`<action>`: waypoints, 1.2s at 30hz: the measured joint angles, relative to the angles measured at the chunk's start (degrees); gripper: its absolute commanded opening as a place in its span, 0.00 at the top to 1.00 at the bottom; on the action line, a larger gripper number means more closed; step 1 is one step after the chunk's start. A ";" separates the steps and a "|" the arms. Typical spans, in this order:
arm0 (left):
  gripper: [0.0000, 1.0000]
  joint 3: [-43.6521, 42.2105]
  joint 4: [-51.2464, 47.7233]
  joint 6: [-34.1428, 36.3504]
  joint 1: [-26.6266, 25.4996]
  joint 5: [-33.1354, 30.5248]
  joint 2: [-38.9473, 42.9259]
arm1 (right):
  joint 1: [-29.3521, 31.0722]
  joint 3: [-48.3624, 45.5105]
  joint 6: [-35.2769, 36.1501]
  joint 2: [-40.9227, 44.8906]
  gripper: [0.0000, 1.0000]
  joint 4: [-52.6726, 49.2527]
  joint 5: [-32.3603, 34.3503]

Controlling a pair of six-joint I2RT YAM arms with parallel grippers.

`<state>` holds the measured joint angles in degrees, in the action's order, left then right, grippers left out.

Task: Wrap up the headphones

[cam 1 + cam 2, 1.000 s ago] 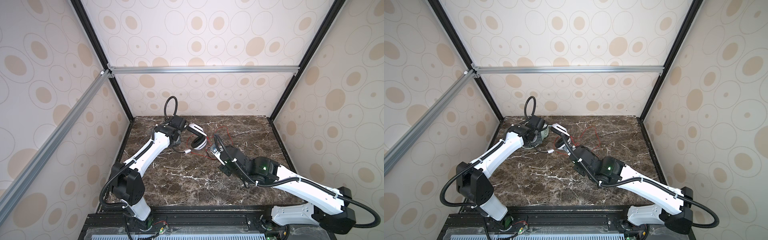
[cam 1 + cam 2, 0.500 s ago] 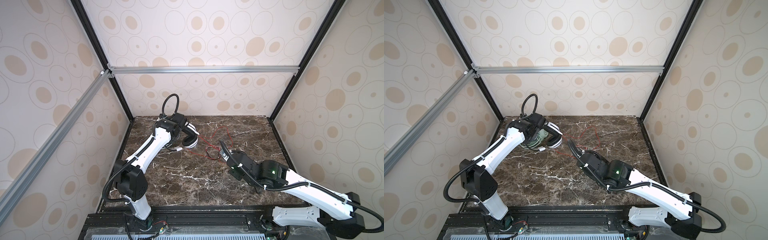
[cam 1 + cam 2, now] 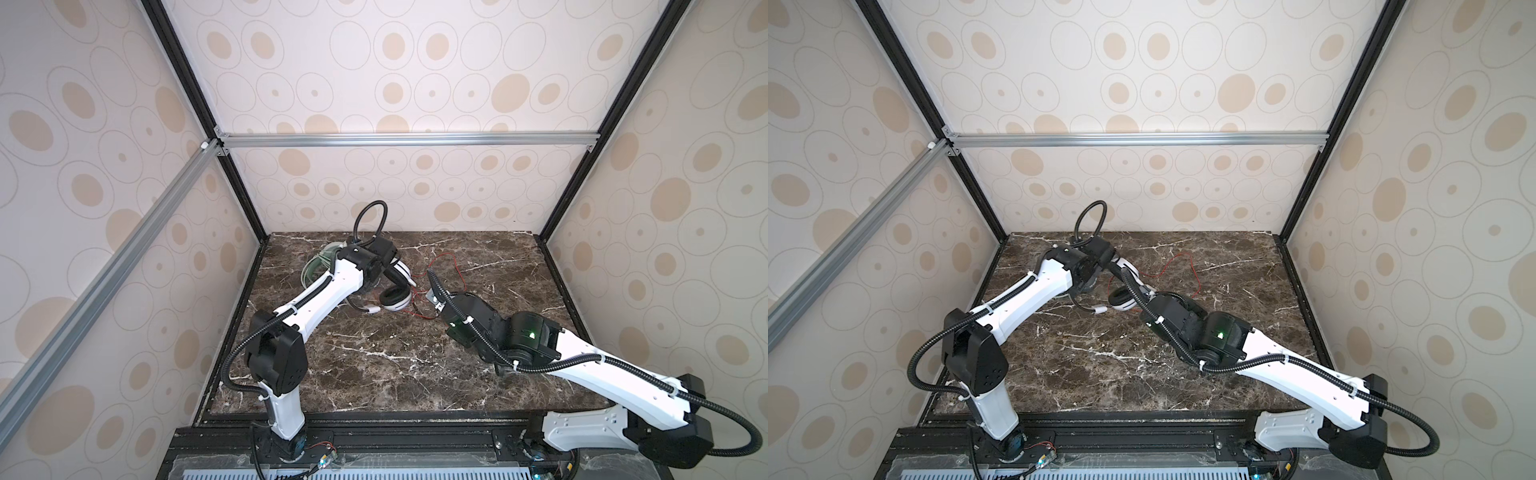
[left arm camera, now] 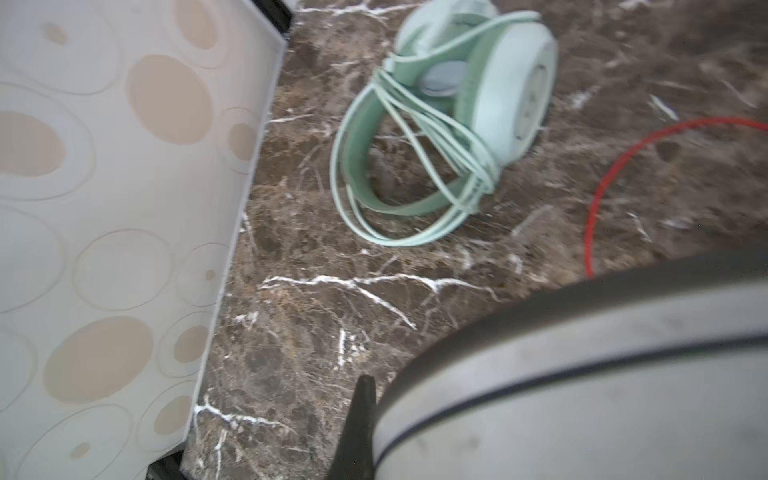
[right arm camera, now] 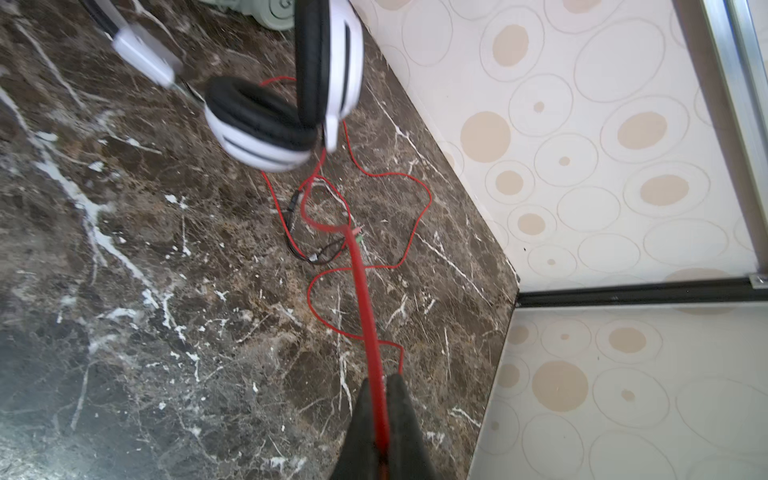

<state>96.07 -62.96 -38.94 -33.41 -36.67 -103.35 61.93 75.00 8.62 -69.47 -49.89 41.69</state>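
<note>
The white-and-black headphones (image 3: 395, 300) hang from my left gripper (image 3: 392, 272), which is shut on their grey headband (image 4: 582, 374); one dark finger (image 4: 360, 419) shows beside the band. Their earcups (image 5: 266, 124) sit just above the marble. A thin red cable (image 5: 368, 307) runs from them in loose loops to my right gripper (image 5: 380, 380), which is shut on it a short way to the right of the earcups. The mint green headphones (image 4: 478, 104) lie at the back left with their pale cable wound around the headband, mostly hidden behind my left arm in a top view (image 3: 322, 266).
The dark marble table (image 3: 374, 374) is boxed in by patterned walls on three sides, with black frame posts (image 3: 249, 216) in the back corners. More loops of red cable (image 3: 442, 262) lie toward the back middle. The cable's black splitter and plugs (image 5: 316, 253) rest on the marble.
My left gripper swung the white-and-black headphones left, then turned them so the earcups hang lower toward the middle. My right gripper drew back slightly and came forward again, still on the red cable.
</note>
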 measured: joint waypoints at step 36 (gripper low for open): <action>1.00 -7.26 14.64 15.65 -15.15 21.09 6.95 | -34.36 -0.09 -6.08 -5.60 1.00 16.92 -41.77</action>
<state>88.82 -48.31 -23.29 -48.56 -15.57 -96.40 27.57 74.91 2.55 -75.07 -32.97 -0.08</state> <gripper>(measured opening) 0.072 0.053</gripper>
